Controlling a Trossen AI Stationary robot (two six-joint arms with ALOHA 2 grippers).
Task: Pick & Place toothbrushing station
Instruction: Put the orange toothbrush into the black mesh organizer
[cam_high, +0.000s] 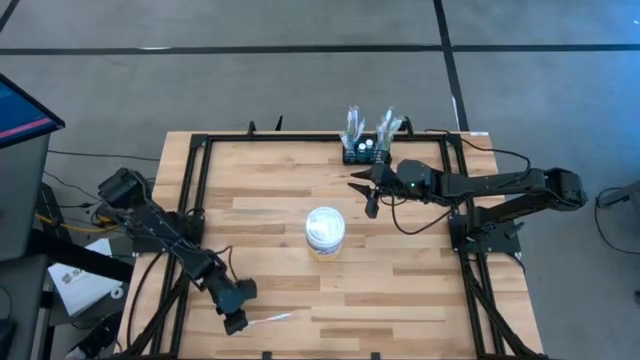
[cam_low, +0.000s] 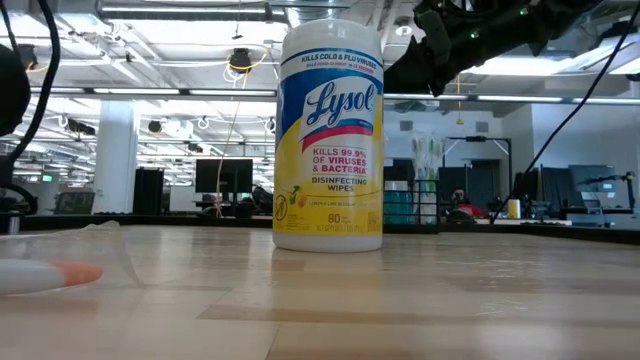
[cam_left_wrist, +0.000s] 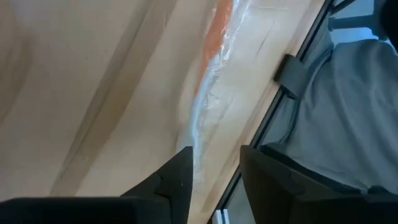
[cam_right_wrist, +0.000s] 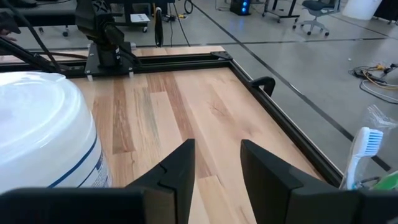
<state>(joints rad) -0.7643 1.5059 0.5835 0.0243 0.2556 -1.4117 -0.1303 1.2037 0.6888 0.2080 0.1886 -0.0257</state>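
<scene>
The toothbrushing station (cam_high: 362, 152), a small black caddy with wrapped brushes standing in it, sits at the table's far edge. A toothbrush with an orange handle in a clear wrapper (cam_left_wrist: 211, 68) lies flat on the table near the front left corner (cam_high: 272, 318). My left gripper (cam_left_wrist: 216, 155) is open and low over the wrapper's end, which lies just ahead of its fingertips (cam_high: 237, 322). My right gripper (cam_high: 365, 197) hangs open above the table in front of the caddy, with nothing between its fingers (cam_right_wrist: 217, 155).
A round white tub of disinfecting wipes (cam_high: 325, 230) stands upright mid-table (cam_low: 328, 135), between the two arms. A black metal frame (cam_high: 190, 190) runs along the table's edges. Bare wood lies around the tub.
</scene>
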